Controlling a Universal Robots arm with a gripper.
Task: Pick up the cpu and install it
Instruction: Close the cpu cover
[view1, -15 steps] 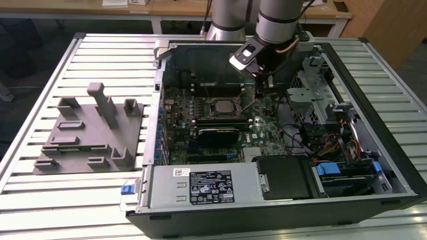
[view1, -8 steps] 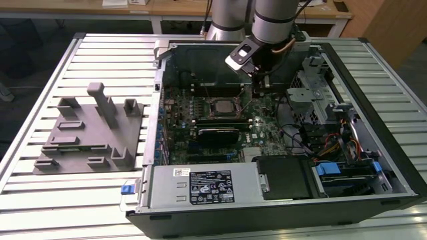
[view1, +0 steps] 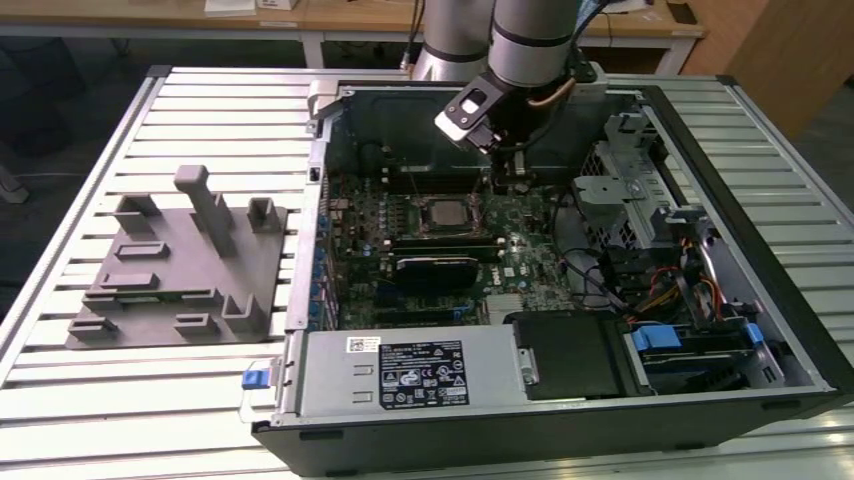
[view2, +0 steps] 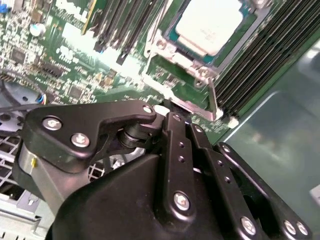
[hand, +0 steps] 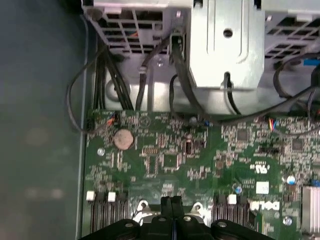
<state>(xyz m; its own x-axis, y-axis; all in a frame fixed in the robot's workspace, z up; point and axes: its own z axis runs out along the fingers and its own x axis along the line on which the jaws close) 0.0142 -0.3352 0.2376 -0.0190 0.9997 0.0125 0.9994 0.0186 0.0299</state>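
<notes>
Down inside the open computer case (view1: 561, 445), the cpu (view1: 439, 212) lies flat in its socket near the middle of the green motherboard (view1: 534, 265), pale metal top facing up. In the second wrist view we get the close look: the cpu (view2: 210, 24) sits square in the socket, with a silver metal frame (view2: 172, 55) around it and rows of black memory slots (view2: 260, 60) running along one side.

And there's the gripper (view1: 513, 186), hanging low in the case on the end of the arm (view1: 527, 40), which reaches in from the far side. It is just to the exterior view's right of the cpu, apart from the chip. The claw is pressed together: in the first wrist view the gripper (hand: 172, 201) shows its two black fingers tip against tip, with only a thin seam between them and nothing pinched. In the second wrist view the fingertips (view2: 172, 119) sit close to a corner of the socket frame. I cannot tell whether they touch the board.

Beyond the fingers, the first wrist view takes in a round coin battery (hand: 124, 139) on the board, black cables (hand: 107, 80) and a bright metal drive cage (hand: 227, 45).

Out on the slatted table (view1: 134, 400), to the exterior view's left of the case, stands the grey tray (view1: 174, 300) with its upright posts. A silver power supply (view1: 400, 375) fills the near corner of the case.
</notes>
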